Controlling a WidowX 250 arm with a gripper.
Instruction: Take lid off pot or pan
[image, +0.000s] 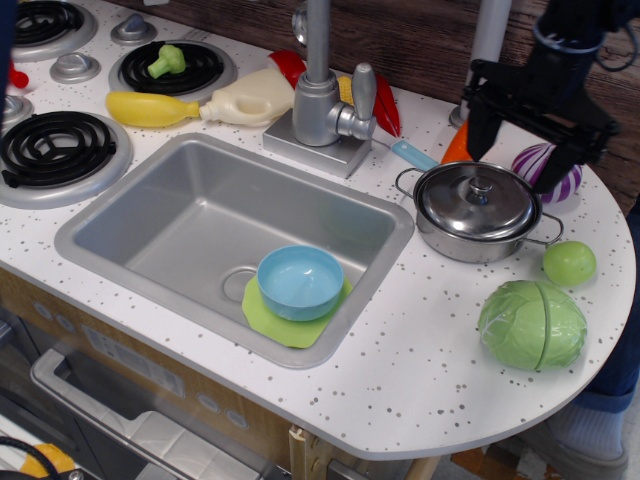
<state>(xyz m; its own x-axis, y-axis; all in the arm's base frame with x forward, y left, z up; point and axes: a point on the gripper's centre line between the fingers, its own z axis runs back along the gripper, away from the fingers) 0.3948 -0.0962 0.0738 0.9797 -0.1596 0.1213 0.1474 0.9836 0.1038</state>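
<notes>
The shiny steel pot (478, 236) stands on the counter to the right of the sink, with thin wire loop handles at its sides. The domed steel lid (477, 201) with its small round knob sits closed on the pot. My black gripper (521, 158) hovers open just behind and above the lid, one finger (479, 128) to the left and the other finger (552, 170) to the right. It holds nothing and does not touch the lid.
Grey sink basin (190, 215) with a light blue bowl (300, 282) on a green plate. Faucet (322, 100) behind it. A purple onion (545, 165), lime ball (569, 264) and cabbage (532, 324) lie near the pot. An orange carrot (457, 145) is behind it. Stove burners are far left.
</notes>
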